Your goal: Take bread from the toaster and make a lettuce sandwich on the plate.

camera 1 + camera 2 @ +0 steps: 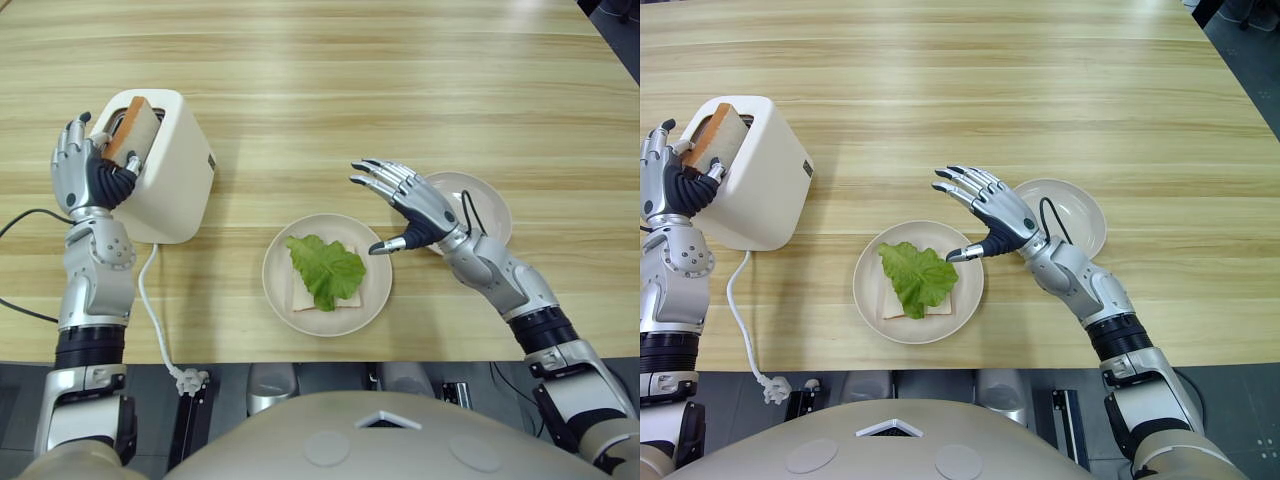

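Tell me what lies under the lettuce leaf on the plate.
A pale bread slice lies under the lettuce leaf, its edges showing on the plate. The leaf covers its middle, so anything between them is hidden.

The scene is viewed from two side-by-side positions on the robot's head, directed forward and steeply down at close range onto the wooden table (400,60). The toaster (175,175), plate (378,285) and small dish (1085,225) are covered by both views, displaced leftward in the right eye view.

Pale wood-grain table (400,60), dark grey floor (1255,50) beyond its far right corner
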Action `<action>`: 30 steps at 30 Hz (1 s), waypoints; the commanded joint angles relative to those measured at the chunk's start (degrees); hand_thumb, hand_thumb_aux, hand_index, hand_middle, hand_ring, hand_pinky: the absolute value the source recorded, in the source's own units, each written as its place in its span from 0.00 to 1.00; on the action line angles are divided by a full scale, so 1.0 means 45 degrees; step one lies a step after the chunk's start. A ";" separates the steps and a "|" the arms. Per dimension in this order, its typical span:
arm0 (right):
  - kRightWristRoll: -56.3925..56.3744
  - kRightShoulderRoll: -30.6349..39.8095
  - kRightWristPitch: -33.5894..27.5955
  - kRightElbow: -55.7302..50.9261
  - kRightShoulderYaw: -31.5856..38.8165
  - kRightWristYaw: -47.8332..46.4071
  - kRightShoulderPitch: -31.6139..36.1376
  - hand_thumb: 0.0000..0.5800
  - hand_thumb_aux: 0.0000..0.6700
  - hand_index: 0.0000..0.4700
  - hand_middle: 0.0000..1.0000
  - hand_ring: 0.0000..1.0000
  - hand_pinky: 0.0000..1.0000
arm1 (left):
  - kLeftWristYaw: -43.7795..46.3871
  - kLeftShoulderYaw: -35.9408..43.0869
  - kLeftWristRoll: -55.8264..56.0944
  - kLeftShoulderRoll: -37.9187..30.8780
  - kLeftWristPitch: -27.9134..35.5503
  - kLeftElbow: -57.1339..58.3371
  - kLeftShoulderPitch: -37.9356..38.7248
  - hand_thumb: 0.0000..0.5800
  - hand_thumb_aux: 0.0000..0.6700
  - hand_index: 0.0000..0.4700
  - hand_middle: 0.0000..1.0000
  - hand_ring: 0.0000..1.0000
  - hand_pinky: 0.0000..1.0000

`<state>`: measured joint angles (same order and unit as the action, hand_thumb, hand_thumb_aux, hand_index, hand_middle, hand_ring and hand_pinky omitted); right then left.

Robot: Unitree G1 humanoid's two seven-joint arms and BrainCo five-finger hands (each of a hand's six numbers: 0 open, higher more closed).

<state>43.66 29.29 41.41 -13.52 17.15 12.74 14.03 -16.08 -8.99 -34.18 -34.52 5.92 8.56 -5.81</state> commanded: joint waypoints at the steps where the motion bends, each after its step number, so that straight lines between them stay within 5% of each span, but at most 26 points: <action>1: -0.0109 -0.0043 0.0043 -0.0213 0.0080 -0.0034 -0.0115 0.00 0.00 0.00 0.00 0.00 0.00 | 0.0024 0.0061 -0.0063 -0.0025 0.0152 -0.0151 0.0088 1.00 1.00 0.98 0.00 0.00 0.00; 12: -0.0023 -0.0052 0.0068 -0.0348 0.0084 0.0010 -0.0044 0.00 0.00 0.00 0.00 0.00 0.00 | -0.0892 -0.0672 -0.0031 0.0008 -0.0225 -0.1714 0.0157 1.00 1.00 0.98 0.00 0.00 0.00; 13: -0.0020 -0.0050 0.0058 -0.0353 0.0062 0.0032 -0.0034 0.00 0.00 0.00 0.00 0.00 0.00 | -0.0941 -0.0755 -0.0032 -0.0016 -0.0248 -0.1951 0.0173 1.00 1.00 0.98 0.43 0.43 0.43; 14: -0.0022 -0.0042 0.0034 -0.0360 0.0020 0.0064 -0.0012 0.00 0.00 0.00 0.00 0.00 0.00 | -0.0964 -0.0877 0.0006 -0.0038 -0.0318 -0.2304 0.0176 1.00 1.00 0.98 1.00 1.00 1.00; 24: -0.0618 0.0130 -0.0119 -0.0455 -0.0944 0.0658 0.0391 0.00 0.00 0.00 0.00 0.00 0.00 | -0.0421 -0.2049 0.0301 -0.0065 -0.0827 -0.6154 -0.0154 1.00 1.00 0.98 1.00 1.00 1.00; 30: -0.2930 0.0059 0.0281 -0.0359 -0.2100 0.0408 0.0425 0.00 0.00 0.00 0.00 0.00 0.00 | 0.2824 -0.0452 0.4470 0.1498 -0.1465 -0.6933 -0.0345 1.00 1.00 0.98 1.00 1.00 1.00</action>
<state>34.06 29.53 41.82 -15.12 9.39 15.56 15.99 -8.61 -13.41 -19.86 -28.98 -0.45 -22.34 -7.53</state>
